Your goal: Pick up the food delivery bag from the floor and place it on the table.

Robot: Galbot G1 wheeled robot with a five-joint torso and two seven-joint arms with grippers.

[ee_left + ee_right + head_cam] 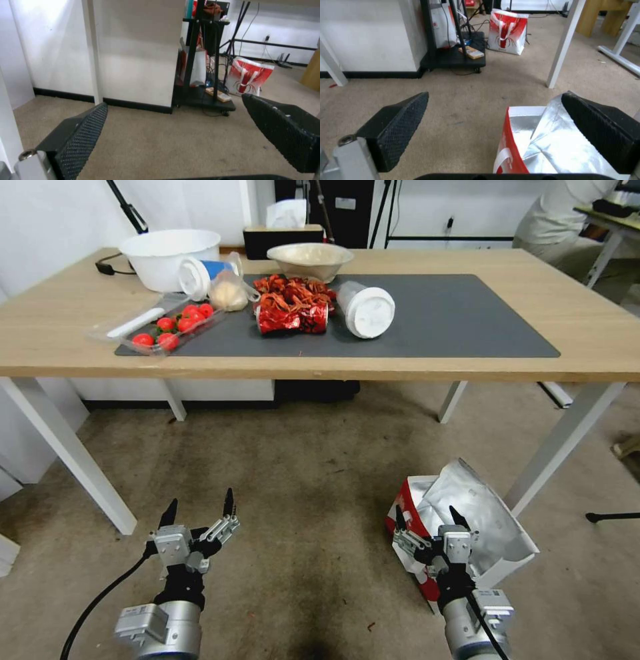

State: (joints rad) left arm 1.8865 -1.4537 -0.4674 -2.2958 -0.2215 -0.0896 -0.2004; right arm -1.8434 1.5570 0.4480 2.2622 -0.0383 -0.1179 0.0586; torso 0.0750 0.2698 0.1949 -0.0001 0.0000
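The food delivery bag (483,513) stands on the carpet at the lower right, by a white table leg. Its red side faces left and crumpled silver foil lining sticks out of its open top. My right gripper (430,517) hangs open just over the bag's near edge. In the right wrist view the bag (550,142) sits low between the open fingers (400,125), with its red wall between them and the foil against the far finger. My left gripper (198,507) is open over bare carpet. The table (587,323) with its dark grey mat (467,320) stands ahead.
On and around the mat's left half are a white bowl (167,257), two tipped cups, a tomato tray (167,327) and red snack packets (293,307). A white table leg stands to the right of the bag. Far off, a second red-and-white bag (506,31) stands beside a black cart (453,55).
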